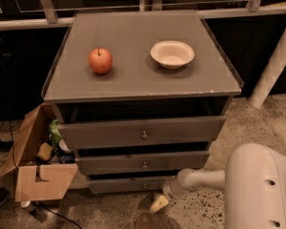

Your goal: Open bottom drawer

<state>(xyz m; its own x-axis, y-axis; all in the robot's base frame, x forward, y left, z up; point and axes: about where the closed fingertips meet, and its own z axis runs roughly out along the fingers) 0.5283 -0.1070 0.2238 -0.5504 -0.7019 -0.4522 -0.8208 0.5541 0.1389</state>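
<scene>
The gripper (158, 203), a pale tip at the end of a white arm (200, 180) reaching in from the right, hangs low over the speckled floor (109, 213), just in front of the bottom drawer's right end; whether it is open or closed cannot be told, nor whether it touches the drawer. The bottom drawer (119, 185) is the lowest and narrowest of 3 grey fronts on a grey cabinet (133, 87), with a small brass knob (144, 185) at its centre. On the cabinet top sit 1 red apple (100, 61) on the left and 1 cream bowl (172, 54) on the right, well apart. An open cardboard box (35, 175) stands on the floor beside the cabinet's left side.
</scene>
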